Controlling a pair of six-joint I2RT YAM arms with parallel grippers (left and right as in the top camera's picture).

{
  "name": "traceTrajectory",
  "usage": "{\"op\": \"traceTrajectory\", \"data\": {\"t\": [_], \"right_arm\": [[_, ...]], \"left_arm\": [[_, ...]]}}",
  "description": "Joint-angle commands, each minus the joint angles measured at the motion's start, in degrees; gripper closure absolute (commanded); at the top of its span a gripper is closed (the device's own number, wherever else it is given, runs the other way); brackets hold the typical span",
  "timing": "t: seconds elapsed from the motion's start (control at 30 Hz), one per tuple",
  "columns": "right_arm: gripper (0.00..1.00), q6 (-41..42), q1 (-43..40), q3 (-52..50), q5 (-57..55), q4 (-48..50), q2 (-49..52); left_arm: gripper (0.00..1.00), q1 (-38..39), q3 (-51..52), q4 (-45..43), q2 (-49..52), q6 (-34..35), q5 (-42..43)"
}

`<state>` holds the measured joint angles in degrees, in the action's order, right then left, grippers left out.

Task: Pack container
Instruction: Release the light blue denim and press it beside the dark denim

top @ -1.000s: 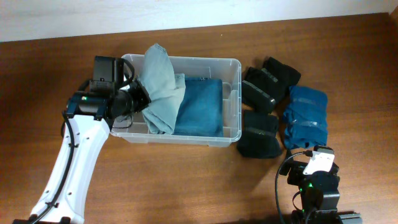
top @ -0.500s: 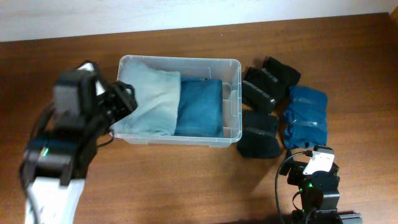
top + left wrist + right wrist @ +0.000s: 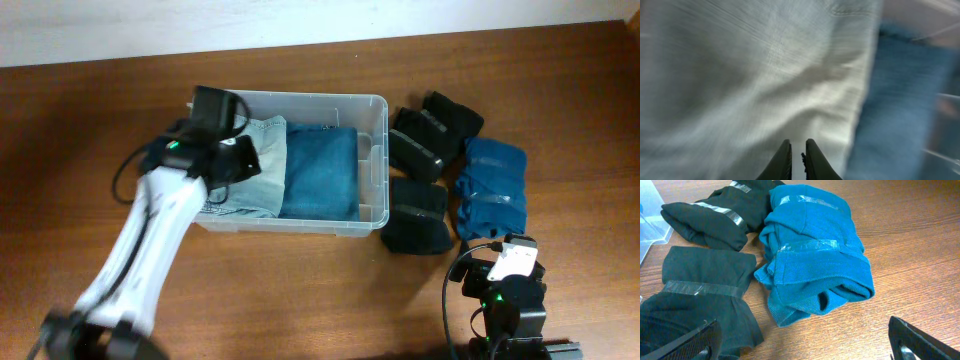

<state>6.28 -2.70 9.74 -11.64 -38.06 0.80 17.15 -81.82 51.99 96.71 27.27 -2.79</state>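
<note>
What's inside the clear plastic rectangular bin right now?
A pale blue folded denim garment beside a darker blue folded one. The white left arm covers part of the pale one; anything beneath them is hidden.

Left arm [image 3: 150,235]: long white link, black joint housings, green indicator light, looping black cable; left gripper [image 3: 798,142] — two slim dark fingers [image 3: 783,161]; right arm [image 3: 510,300] — black housing, white top plate, green light, black cable.

Setting: robot manipulation bench, lab-type. Evidence: bare brown wood-grain table [image 3: 300,290] against a plain white wall [image 3: 300,20]; white-and-black robot arm [image 3: 150,245] reaching over it; tape-bound folded black cloth bundles [image 3: 705,215] lying beside a clear rectangular plastic container [image 3: 372,170].
</note>
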Motion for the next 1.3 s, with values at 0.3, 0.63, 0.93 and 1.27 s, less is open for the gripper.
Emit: {"op": "traceTrajectory", "data": {"t": [0.3, 0.63, 0.93, 1.27], "right_arm": [[0.02, 0.61, -0.5, -0.42, -0.11, 0.2, -0.59], [0.02, 0.61, -0.5, -0.42, -0.11, 0.2, -0.59], [0.02, 0.61, -0.5, -0.42, -0.11, 0.2, -0.59], [0.02, 0.61, -0.5, -0.42, -0.11, 0.2, -0.59]], "left_arm": [[0.75, -0.04, 0.57, -4.28, 18.78, 1.33, -2.1], [0.69, -0.07, -16.09, 9.44, 12.37, -0.74, -3.54], [0.52, 5.29, -30.82, 14.51, 5.03, -15.58, 4.85], [0.42, 4.61, -30.86, 18.6, 2.34, -9.22, -10.6]]}}
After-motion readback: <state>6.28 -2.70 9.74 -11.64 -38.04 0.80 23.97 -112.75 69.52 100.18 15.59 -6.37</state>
